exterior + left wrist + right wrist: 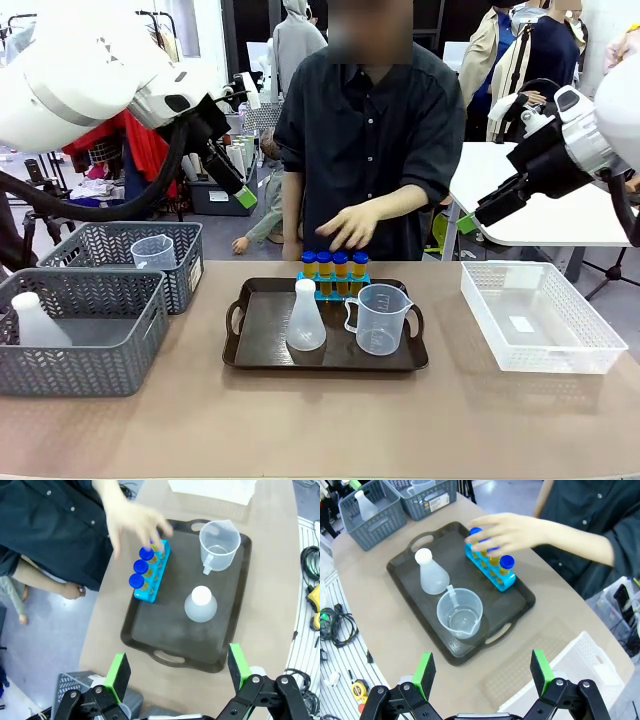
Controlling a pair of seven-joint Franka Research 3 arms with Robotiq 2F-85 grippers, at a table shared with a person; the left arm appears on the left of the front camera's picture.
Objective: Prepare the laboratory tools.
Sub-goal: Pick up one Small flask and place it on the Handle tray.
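Note:
On a dark brown tray (262,352) stand a translucent white conical flask (306,318), a clear handled beaker (380,320) and a small blue rack (334,290) holding several blue-capped amber tubes (333,264). A person's hand (350,228) hovers over the tubes. My left gripper (235,185) hangs high at the back left. My right gripper (485,212) hangs high at the right. Both are well above the table. In the left wrist view the left gripper (177,672) is open above the tray's near handle (167,656). In the right wrist view the right gripper (483,672) is open over the table edge beside the tray (410,562).
Two grey mesh baskets stand at the left; the front one (80,340) holds another flask (35,322), the back one (105,245) another beaker (153,252). A white mesh basket (540,320) sits at the right. The person stands right behind the tray.

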